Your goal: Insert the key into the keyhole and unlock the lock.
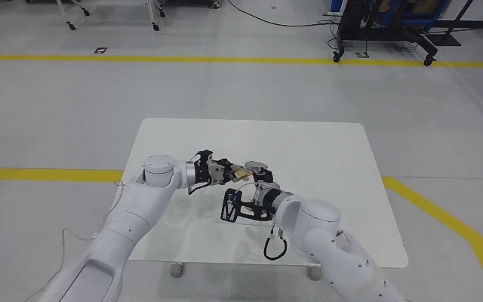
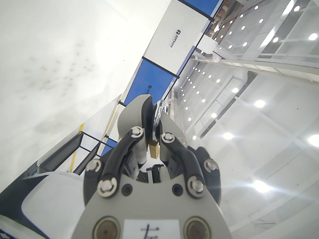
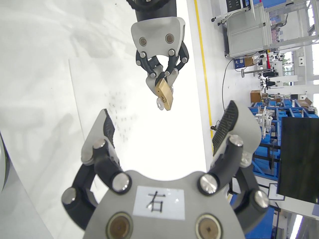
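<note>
**White rectangular surface** point(image 1: 324, 151): lies beneath both sets of my fingers; neither set touches it.

**My left fingers** point(image 3: 152, 82): clenched on the small rectangular brass padlock point(image 3: 165, 93), which they hold in the air above the surface.

**My right fingers** point(image 3: 230, 123): spread wide with nothing between them. They face the left fingers, near the padlock but apart from it.

**Brass padlock:** its body juts out past my left fingertips, tilted, toward the gap of my right fingers. I cannot tell exactly which part is pinched.

**Flat silver metal key** point(image 3: 159, 104): its round head shows at the padlock's free end, touching it. I judge the blade already seated in the keyhole and the turn not yet made.

**Handling, as I judge it:**
- The padlock is rigid, dense for its bulk and smooth-sided, so it may pivot in a light pinch once torque comes through the key. My left fingers should bear firmly across its flat faces.
- The key is thin, stiff, light and slippery at its edges.
- My right fingers should take the key by the two flat faces of the round head, pads square to them.
- The turn should go about the blade's own axis, without side load that could bend the key or draw it out.
</note>
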`<state>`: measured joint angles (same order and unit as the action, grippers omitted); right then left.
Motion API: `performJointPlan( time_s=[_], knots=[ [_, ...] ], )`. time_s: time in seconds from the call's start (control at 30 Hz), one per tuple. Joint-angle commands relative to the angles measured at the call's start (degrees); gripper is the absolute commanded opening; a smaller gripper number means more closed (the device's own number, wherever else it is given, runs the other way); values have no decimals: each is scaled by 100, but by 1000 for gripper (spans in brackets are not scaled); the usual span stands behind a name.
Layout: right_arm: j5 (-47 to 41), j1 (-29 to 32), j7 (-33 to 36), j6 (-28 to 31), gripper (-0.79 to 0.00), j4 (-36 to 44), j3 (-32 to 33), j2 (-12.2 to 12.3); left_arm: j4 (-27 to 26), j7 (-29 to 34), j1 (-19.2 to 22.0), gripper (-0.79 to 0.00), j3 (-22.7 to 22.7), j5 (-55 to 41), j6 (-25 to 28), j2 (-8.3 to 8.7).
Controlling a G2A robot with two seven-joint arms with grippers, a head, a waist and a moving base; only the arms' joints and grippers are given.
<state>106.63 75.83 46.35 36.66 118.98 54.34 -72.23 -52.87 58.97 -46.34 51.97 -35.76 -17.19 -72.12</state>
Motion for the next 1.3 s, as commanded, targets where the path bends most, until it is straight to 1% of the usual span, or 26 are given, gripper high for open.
performJointPlan(
  time_s=[0.0, 0.03, 0.07, 0.1, 0.13, 0.2, 0.3, 0.4, 0.53, 0.67, 0.93, 1.1, 1.27],
  knots=[
    [-351, 83, -314, -56, 0, -74, 64, -2, -40, -19, -43, -785, 75, 50, 264, 25],
    [-703, 123, -581, 7, 0, -160, 203, 8, -70, -42, -66, -785, 99, 110, 368, 37],
    [-1034, 158, -793, 91, -419, -256, 374, 23, -111, -52, -93, -785, 127, 150, 469, 50],
    [-1386, 200, -1012, 210, -683, -347, 534, 40, -158, -69, -127, -785, 170, 156, 581, 62],
    [-1740, 242, -1230, 370, -785, -447, 683, 58, -211, -112, -166, -785, 227, 145, 719, 74],
    [-2511, 298, -1677, 864, -785, -771, 984, 104, -338, -218, -285, -785, 348, 90, 1014, 96],
    [-3297, 269, -1997, 1393, -785, -1196, 1361, 166, -562, -268, -463, -785, 473, 86, 1341, 130],
    [-3667, 263, -2246, 1764, -785, -1396, 1537, 216, -772, -296, -616, -785, 549, 113, 1587, 153],
    [-3818, 260, -2494, 1986, -785, -1483, 1624, 261, -1010, -281, -785, -785, 657, 172, 1934, 185],
    [-3703, 216, -2535, 1997, -785, -1480, 1630, 296, -1200, -220, -922, -785, 704, 264, 2110, 209],
    [-3614, -66, -2474, 1773, -785, -1659, 1272, 291, -1389, -188, -1028, -785, 724, 333, 2041, 222],
    [-3430, -227, -2447, 1509, -785, -1767, 1181, 295, -1434, -55, -1051, -785, 741, 361, 1987, 235],
    [-3396, -312, -2434, 1456, -785, -1828, 1107, 311, -1458, 7, -1045, -785, 733, 397, 1869, 240]
  ],
)
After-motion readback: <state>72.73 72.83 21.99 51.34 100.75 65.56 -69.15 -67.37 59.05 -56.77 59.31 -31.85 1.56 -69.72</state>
